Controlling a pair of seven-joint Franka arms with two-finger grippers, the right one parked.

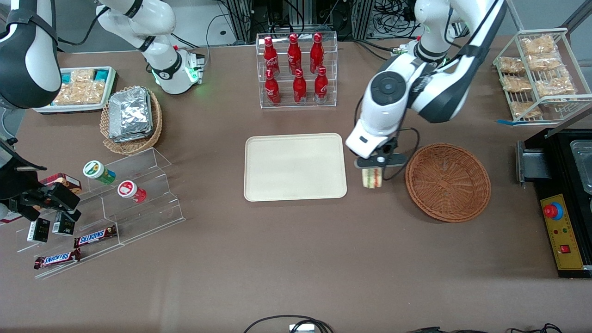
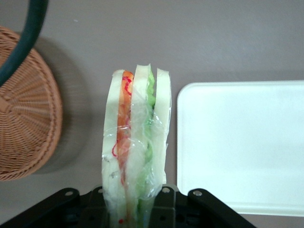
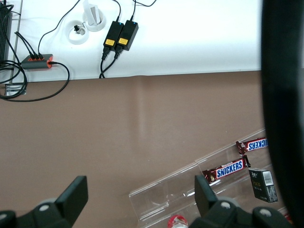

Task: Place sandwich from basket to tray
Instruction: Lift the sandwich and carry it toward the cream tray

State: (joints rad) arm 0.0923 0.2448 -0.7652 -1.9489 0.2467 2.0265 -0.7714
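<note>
Carrying the sandwich (image 1: 372, 178), the left arm's end effector (image 1: 375, 169) hangs above the bare brown surface (image 1: 296, 259) in the gap between the basket (image 1: 447, 181) and the tray (image 1: 295, 167), with its two fingers pinching the wrapped wedge at one end. In the wrist view the sandwich (image 2: 136, 147) stands on edge in the grip, its pale bread slices and orange-red and green filling running away from the camera, with the basket's woven rim (image 2: 28, 118) to one side and the tray (image 2: 242, 147) to the other. The basket holds nothing now, so the pick-up part of the job looks finished. The tray is also bare, so the placing part is not yet done. By the front view the sandwich is just beside the tray's edge, nearer to it than to the basket, which suggests roughly the middle of the transfer. What is left, as I judge it, is a short sideways move over the tray, a lowering, and a release so the wedge rests inside the low rim.
</note>
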